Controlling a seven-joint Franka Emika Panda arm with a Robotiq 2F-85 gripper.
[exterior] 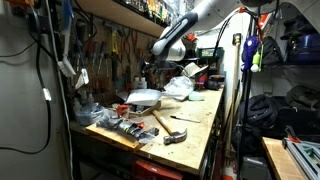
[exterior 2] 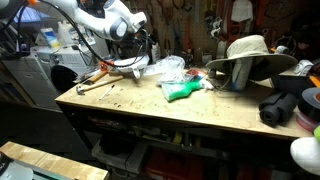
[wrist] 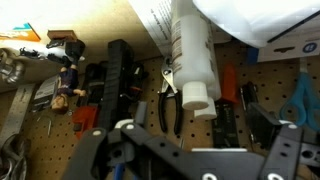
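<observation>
In the wrist view, the Robotiq gripper (wrist: 190, 140) is seen along the bottom edge of the frame. Its two black fingers (wrist: 88, 150) are spread wide apart, and nothing is clamped between them. A white cylindrical plastic bottle (wrist: 190, 55) is seen in the upper centre of that frame, its capped end pointing towards the gap between the fingers but clear of both. The bottle stands upright on the benchtop. Behind it a brown pegboard wall (wrist: 265, 85) is shown, with black-handled pliers (wrist: 170, 105) hung just left of the bottle's cap.

In both exterior views, the gripper (exterior: 150, 70) (exterior 2: 137, 48) is held above the far end of a cluttered wooden workbench (exterior: 195, 125) (exterior 2: 150, 115). The bottle can be made out in these views. A crumpled clear plastic bag (exterior: 180, 86) (exterior 2: 165, 68) lies near the gripper, and a wooden-handled hammer (exterior: 172, 130) (exterior 2: 95, 82) rests on the benchtop. In an exterior view, a bright green object (exterior 2: 183, 91) is seen at the centre of the frame and a wide-brimmed pale hat (exterior 2: 247, 55) at the upper right.
</observation>
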